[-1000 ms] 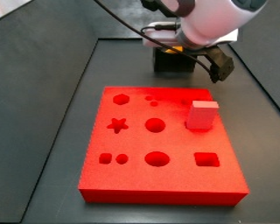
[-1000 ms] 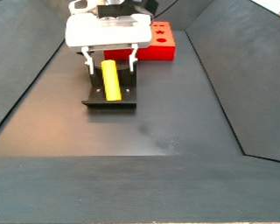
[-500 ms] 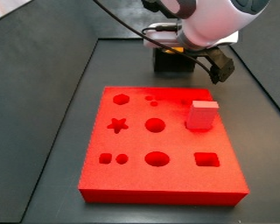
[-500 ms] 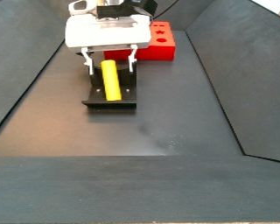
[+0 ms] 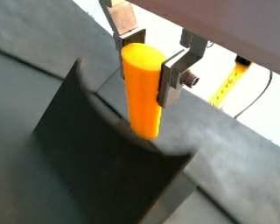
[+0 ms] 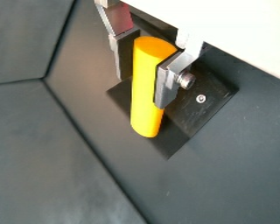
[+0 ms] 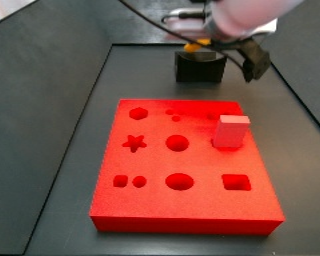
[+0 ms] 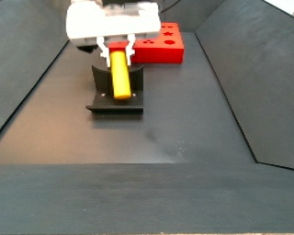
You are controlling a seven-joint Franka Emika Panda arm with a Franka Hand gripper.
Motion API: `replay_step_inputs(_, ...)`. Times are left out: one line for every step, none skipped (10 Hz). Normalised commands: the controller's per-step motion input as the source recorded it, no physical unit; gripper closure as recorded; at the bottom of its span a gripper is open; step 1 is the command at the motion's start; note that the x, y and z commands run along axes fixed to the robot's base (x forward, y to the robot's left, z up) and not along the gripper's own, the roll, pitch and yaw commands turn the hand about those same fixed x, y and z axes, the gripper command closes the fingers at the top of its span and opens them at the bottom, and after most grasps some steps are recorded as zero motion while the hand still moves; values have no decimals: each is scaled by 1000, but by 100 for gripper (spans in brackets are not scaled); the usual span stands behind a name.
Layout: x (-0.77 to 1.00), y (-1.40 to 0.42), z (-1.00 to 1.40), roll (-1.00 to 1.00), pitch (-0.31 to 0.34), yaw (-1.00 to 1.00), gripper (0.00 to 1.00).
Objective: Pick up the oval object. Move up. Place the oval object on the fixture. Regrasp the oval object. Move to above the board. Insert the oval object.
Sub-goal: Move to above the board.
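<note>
I see the gripper [image 8: 118, 48] clenched on the upper part of the oval object [image 8: 118, 73], which a second ago rested on the fixture [image 8: 115, 99] and now moves up, its lower end just above the base. I judge the regrasp done and the lift begun. The board [image 7: 186, 165], with its pink block [image 7: 231, 131], waits on the near side.

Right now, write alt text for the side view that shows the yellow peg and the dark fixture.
The gripper, under its white body, holds the yellow oval object between its fingers, above the dark fixture on the black floor. Behind it lies a corner of the red board.
</note>
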Motion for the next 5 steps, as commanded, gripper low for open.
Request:
replay_step_inputs(-136, 29, 1000, 27, -127, 192, 100)
replay_step_inputs(-135, 27, 1000, 4, -167, 145, 100)
replay_step_inputs(-136, 25, 1000, -6, -190, 81, 100)
replay_step_inputs(-136, 22, 1000, -13, -186, 36, 100)
replay_step_inputs(-136, 21, 1000, -13, -166, -5, 100)
